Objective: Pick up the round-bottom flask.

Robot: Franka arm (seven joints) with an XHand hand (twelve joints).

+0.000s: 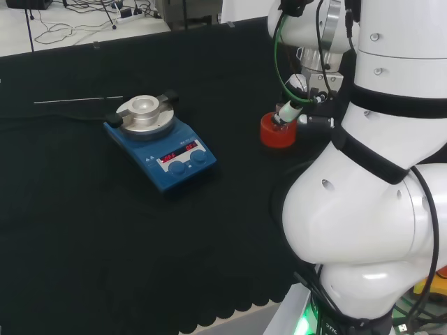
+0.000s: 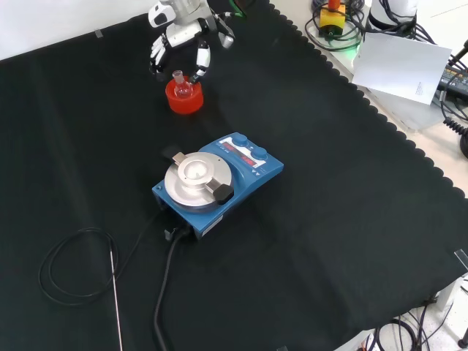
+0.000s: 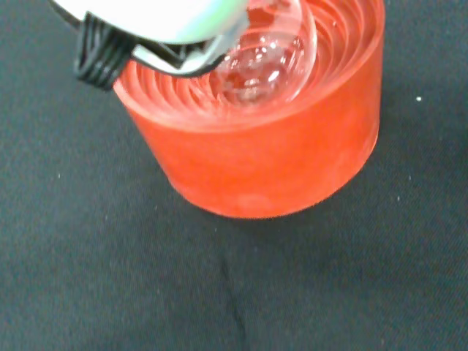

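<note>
We see the flask (image 2: 180, 85) sitting upright in its red ribbed stand (image 2: 184, 99), beyond the blue hotplate (image 2: 218, 183) in the front view. The hand (image 2: 180, 42) hovers just above it, fingers (image 2: 202, 60) spread and relaxed, gripping nothing.

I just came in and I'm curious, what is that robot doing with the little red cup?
The robot's hand is reaching down around a small clear round-bottom flask, trying to pick it up. The flask sits in a red ribbed stand on the black cloth. The fingers are spread near the flask's neck, not closed on it yet. A blue hotplate sits nearby, untouched.
</note>
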